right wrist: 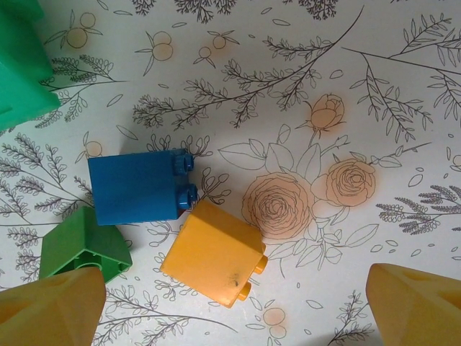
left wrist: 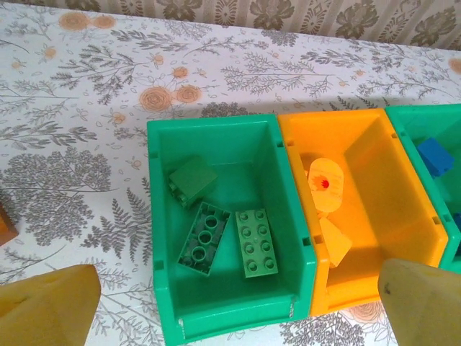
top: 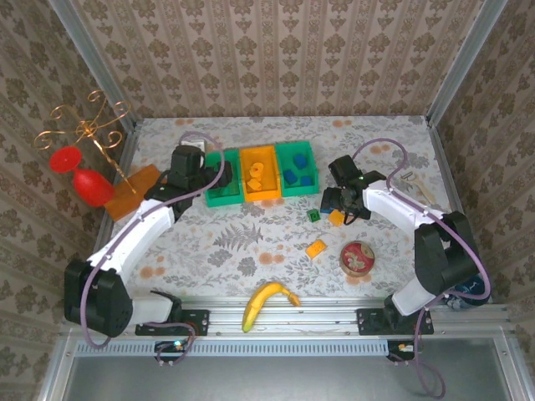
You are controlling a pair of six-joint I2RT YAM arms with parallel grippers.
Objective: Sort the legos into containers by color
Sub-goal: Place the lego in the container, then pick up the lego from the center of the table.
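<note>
The containers stand in a row: a green bin [top: 221, 199], an orange bin [top: 260, 194] and a second green bin [top: 310, 164]. My left gripper [left wrist: 238, 310] hangs open over the left green bin [left wrist: 162, 216], where three green legos [left wrist: 256, 241] lie. Orange legos [left wrist: 324, 186] sit in the orange bin [left wrist: 403, 216], and blue legos [left wrist: 436, 155] in the right bin. My right gripper [right wrist: 234, 310] is open just above the table, over an orange lego [right wrist: 215, 252] lying beside a blue lego [right wrist: 137, 187] and a green lego [right wrist: 83, 245]. Another orange lego [top: 316, 248] lies nearer the front.
A banana [top: 267, 302] lies at the front edge. A round red-rimmed tin [top: 358, 259] sits front right. A flat orange board [top: 134, 192], a red glass [top: 88, 184] and a wire stand [top: 88, 129] crowd the left side. A wooden utensil [top: 415, 184] lies far right.
</note>
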